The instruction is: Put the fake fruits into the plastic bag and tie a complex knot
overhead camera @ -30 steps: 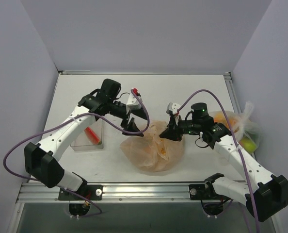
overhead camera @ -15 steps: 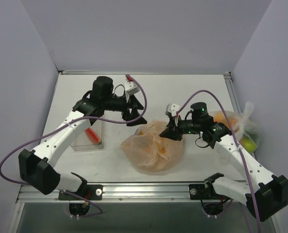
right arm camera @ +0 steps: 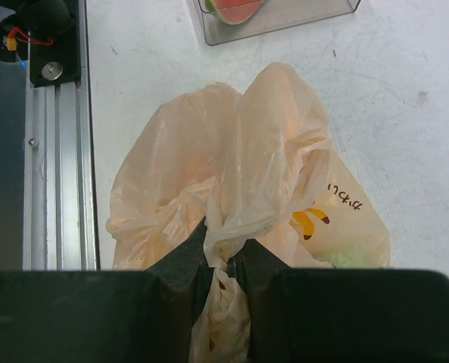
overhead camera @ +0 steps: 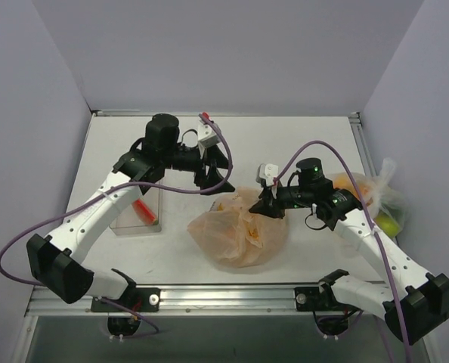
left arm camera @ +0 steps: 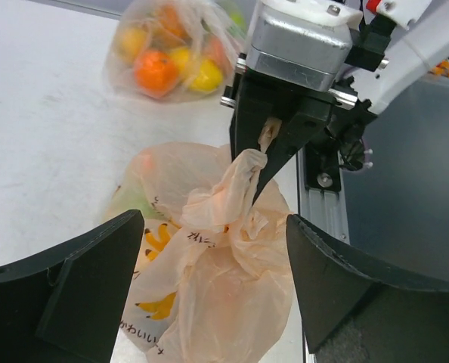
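The peach plastic bag (overhead camera: 238, 231) sits on the table between the arms, with yellow banana print. Its handles are drawn up into a twisted bunch (right arm camera: 226, 240). My right gripper (overhead camera: 269, 205) is shut on that bunch and holds it up, as the right wrist view (right arm camera: 225, 266) and the left wrist view (left arm camera: 259, 155) show. My left gripper (overhead camera: 214, 171) is open and empty, hovering behind and above the bag (left arm camera: 209, 280), apart from it. A green fruit (right arm camera: 347, 255) shows faintly through the bag wall. Whether the bunch is a tied knot I cannot tell.
A clear whitish bag (overhead camera: 373, 198) with orange and yellow fruits lies at the right edge, also in the left wrist view (left arm camera: 168, 53). A clear rectangular tray (overhead camera: 137, 210) holding a red piece stands on the left. The metal rail (right arm camera: 58, 151) runs along the near edge.
My left gripper has drawn back from the bag's left top, up and toward the rear, and now stands open. My right gripper keeps hold of the bunch, almost still.
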You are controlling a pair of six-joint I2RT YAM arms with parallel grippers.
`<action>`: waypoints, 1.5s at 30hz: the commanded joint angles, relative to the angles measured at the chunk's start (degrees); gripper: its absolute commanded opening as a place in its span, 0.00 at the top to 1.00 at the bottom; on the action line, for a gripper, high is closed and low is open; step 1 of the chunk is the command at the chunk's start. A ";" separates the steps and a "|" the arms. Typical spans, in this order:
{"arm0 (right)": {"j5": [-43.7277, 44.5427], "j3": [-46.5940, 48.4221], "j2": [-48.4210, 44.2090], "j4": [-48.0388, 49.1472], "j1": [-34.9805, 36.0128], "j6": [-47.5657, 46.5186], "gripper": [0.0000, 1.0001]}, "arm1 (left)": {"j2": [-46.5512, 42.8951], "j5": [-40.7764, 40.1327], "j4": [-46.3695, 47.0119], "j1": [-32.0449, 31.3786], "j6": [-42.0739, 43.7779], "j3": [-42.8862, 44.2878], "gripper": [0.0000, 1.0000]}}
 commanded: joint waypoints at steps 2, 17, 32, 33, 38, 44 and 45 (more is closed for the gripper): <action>-0.55 3.11 0.75 -0.38 0.80 -2.29 1.00 | 4.20 3.12 -2.41 -3.66 2.98 3.33 0.14; 1.82 0.13 -0.13 -1.18 0.89 -4.31 0.96 | 7.20 5.31 3.30 -4.21 1.05 0.35 1.00; 0.59 -1.11 4.43 4.71 -2.72 -1.06 0.60 | 3.06 11.29 2.52 -0.51 3.51 -3.53 1.00; 0.33 -1.37 4.70 5.58 -2.72 -0.71 0.57 | 2.98 12.60 2.51 -0.51 3.42 -3.70 1.00; 0.15 -4.27 6.72 13.92 -2.45 4.90 0.60 | 1.31 18.76 3.04 -1.30 2.98 -6.16 1.00; 3.04 -6.29 7.69 19.82 -2.10 11.58 0.94 | -1.86 16.32 1.73 -4.89 3.24 -14.23 1.00; 3.40 -6.29 7.78 20.09 -2.10 13.42 0.98 | -2.29 12.39 0.50 -5.69 4.90 -15.29 1.00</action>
